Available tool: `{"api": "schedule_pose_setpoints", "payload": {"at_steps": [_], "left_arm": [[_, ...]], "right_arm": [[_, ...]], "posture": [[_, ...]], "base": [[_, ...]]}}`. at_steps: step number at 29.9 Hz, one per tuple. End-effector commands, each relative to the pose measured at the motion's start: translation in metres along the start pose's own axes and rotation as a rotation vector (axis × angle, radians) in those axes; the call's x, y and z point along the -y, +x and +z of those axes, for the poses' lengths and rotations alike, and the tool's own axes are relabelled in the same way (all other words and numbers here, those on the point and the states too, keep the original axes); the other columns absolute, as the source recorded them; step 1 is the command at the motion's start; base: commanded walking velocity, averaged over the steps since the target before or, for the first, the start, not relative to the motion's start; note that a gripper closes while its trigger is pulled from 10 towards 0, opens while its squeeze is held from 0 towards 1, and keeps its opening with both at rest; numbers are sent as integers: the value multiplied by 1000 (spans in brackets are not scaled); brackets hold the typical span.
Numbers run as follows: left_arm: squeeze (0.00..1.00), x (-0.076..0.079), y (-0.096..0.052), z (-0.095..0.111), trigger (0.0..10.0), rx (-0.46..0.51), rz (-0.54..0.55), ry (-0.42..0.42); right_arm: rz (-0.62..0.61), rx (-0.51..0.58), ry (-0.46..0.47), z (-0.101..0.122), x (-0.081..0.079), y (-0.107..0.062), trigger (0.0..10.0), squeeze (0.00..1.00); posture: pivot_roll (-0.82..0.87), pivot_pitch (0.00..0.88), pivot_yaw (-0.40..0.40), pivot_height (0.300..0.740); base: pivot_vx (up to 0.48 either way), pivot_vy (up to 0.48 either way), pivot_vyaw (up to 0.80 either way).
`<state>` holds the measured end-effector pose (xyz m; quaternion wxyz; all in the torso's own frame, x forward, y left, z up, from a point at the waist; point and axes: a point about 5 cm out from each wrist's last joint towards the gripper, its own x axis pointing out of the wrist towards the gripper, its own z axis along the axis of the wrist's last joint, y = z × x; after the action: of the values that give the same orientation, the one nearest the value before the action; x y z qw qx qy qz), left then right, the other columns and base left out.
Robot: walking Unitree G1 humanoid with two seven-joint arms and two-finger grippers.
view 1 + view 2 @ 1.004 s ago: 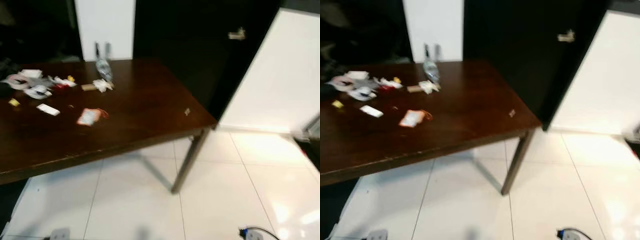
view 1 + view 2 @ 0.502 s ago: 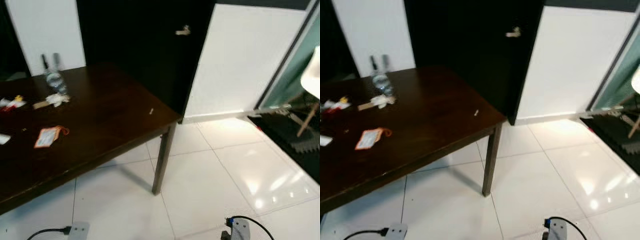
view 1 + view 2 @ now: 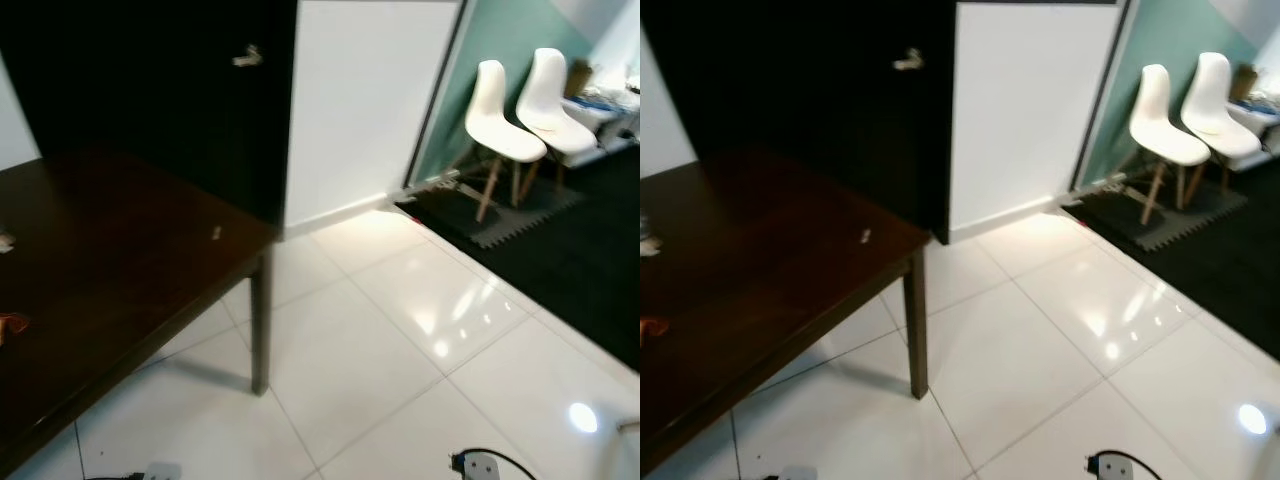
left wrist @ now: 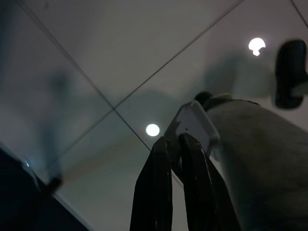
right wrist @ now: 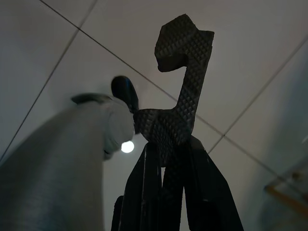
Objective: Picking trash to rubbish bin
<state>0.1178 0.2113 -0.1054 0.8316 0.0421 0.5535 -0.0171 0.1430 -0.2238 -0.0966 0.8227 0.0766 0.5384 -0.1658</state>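
A small pale scrap of trash sits on the dark wooden table, near the corner at about ten o'clock in the head view. It is a short sliver, long axis running roughly from seven to one o'clock, too small to say more. At the far nine o'clock edge, a bit of orange wrapper and a whitish crumpled bit just peek in on the tabletop.

The left gripper hangs down over the tiled floor, its two long black fingers holding a pale, flat piece between the tips; a grey trouser leg and a dark shoe sit just beside it. The right gripper hangs low too, pointing at the floor, black fingers drawn together on a textured black piece of foam, a grey leg at its side.

Out from the table: one table leg stands on the glossy white tiles at seven o'clock. Behind it, a black door with a pale handle at eleven o'clock, then a white wall panel at twelve. At two o'clock, two white moulded chairs stand side by side on a dark mat. Part of the robot's own arm, with a black cable, shows at five o'clock.
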Motion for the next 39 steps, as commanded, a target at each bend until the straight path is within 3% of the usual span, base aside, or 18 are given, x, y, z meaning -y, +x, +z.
{"api": "schedule_pose_setpoints", "payload": {"at_steps": [1,19,39], "left_arm": [[0,1,0,-4,10000,-17,0,16],[0,1,1,8,10000,16,0,64],[0,3,0,-1,10000,2,6,56]], "right_arm": [[-14,1,-10,1,4,0,10000,0],[-18,9,-35,4,5,0,10000,0],[-21,1,-58,0,8,0,10000,0]], "posture": [[49,13,-2,740],[36,0,-3,740],[41,10,-9,740]], "base": [[0,0,-788],[0,0,-794],[0,0,-794]]}}
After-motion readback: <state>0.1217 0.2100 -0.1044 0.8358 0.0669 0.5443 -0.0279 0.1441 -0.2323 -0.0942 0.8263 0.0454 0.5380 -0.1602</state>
